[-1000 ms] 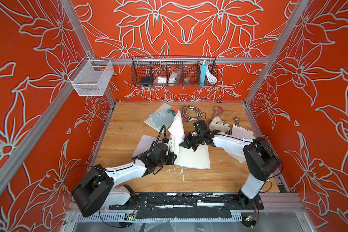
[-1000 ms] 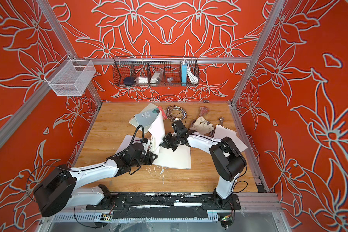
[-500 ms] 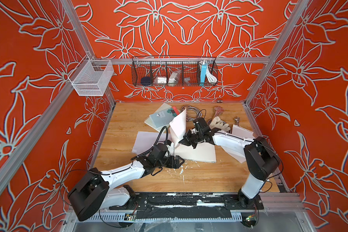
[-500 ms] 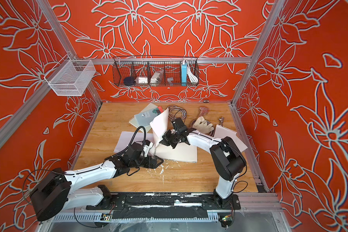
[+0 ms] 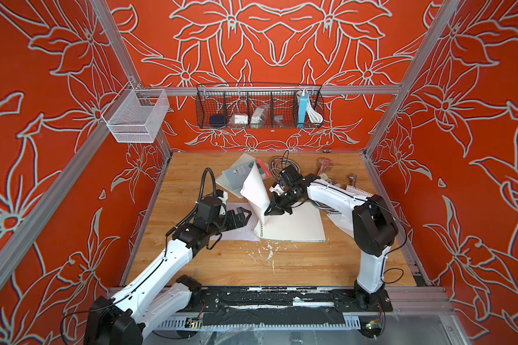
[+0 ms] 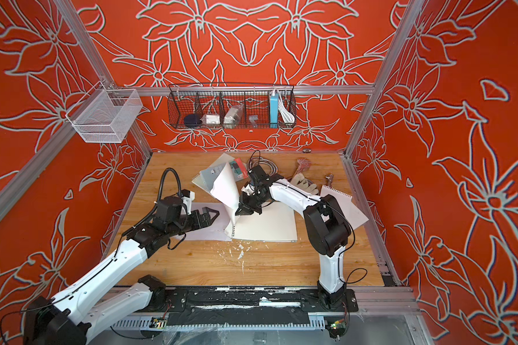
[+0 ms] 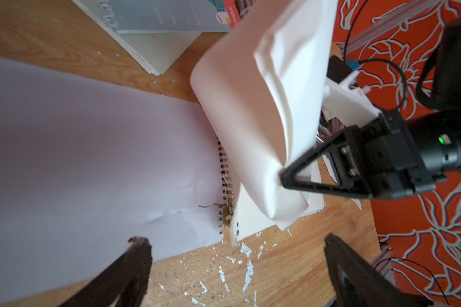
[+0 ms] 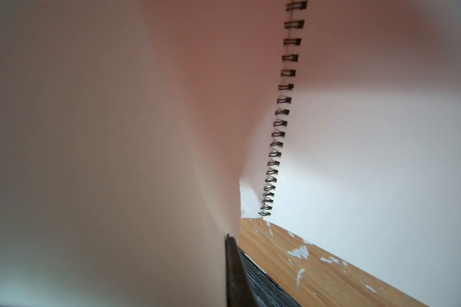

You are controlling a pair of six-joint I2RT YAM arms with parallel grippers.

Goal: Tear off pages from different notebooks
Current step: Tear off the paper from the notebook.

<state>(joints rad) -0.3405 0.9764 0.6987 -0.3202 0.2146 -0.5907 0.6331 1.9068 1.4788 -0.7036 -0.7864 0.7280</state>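
An open spiral notebook (image 5: 293, 224) (image 6: 266, 224) lies mid-table with blank white pages up. One page (image 5: 253, 191) (image 6: 225, 188) (image 7: 250, 106) (image 8: 104, 159) curls up from its spiral binding (image 7: 225, 180) (image 8: 277, 119). My right gripper (image 5: 271, 210) (image 6: 241, 210) (image 7: 285, 180) (image 8: 228, 236) is shut on that page's edge. My left gripper (image 5: 245, 218) (image 6: 213, 216) (image 7: 237, 271) stands open just left of the spiral, with nothing between its fingers, above a flat page (image 5: 237, 236) (image 7: 91, 146) still attached to the notebook. A light blue notebook (image 5: 240, 173) (image 6: 213, 173) with a red strip lies behind.
Torn paper scraps (image 5: 266, 251) litter the wood in front of the notebook. A white sheet with a punched edge (image 6: 341, 203), a glove (image 6: 304, 182) and a coiled cable (image 6: 263, 165) lie at the right and back. A wire basket (image 5: 259, 106) hangs on the back wall.
My left gripper has opened, let go at the spiral edge and drawn back a little to the left. The right gripper still holds the page, which now curls further left.
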